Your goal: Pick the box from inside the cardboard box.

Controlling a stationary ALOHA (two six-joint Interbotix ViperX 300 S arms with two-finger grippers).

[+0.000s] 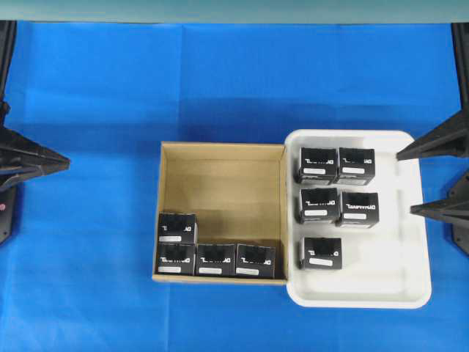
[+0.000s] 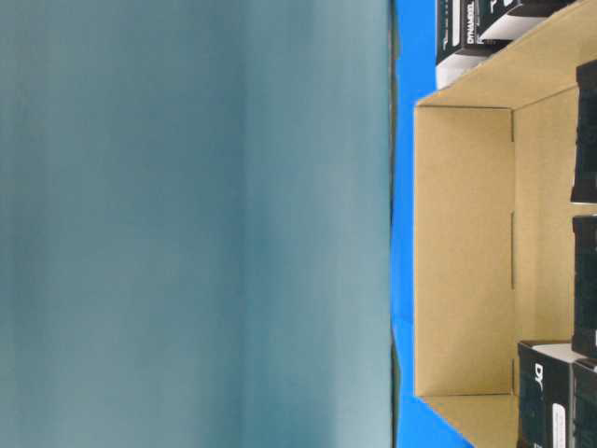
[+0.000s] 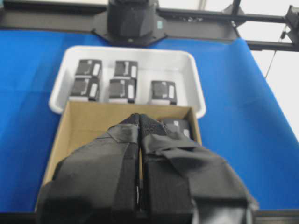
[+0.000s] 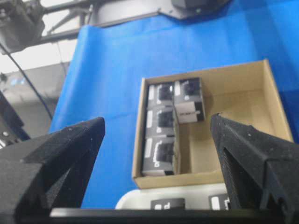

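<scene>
The brown cardboard box (image 1: 220, 183) sits mid-table. Several small black boxes lie in it: one (image 1: 176, 228) by the left wall and three in a row along the front wall (image 1: 215, 259). My left gripper (image 1: 64, 160) is shut and empty at the far left, apart from the carton. In the left wrist view its tips (image 3: 140, 117) are pressed together above the carton (image 3: 84, 123). My right gripper (image 1: 407, 183) is open and empty at the far right, beside the tray. In the right wrist view (image 4: 156, 122) it frames the carton (image 4: 238, 126) and its black boxes (image 4: 161, 135).
A white plastic tray (image 1: 410, 249) touches the carton's right wall and holds several more black boxes (image 1: 317, 164). Blue cloth (image 1: 88, 279) covers the table. The table-level view shows the carton's inside wall (image 2: 462, 252) and a teal backdrop (image 2: 187, 224).
</scene>
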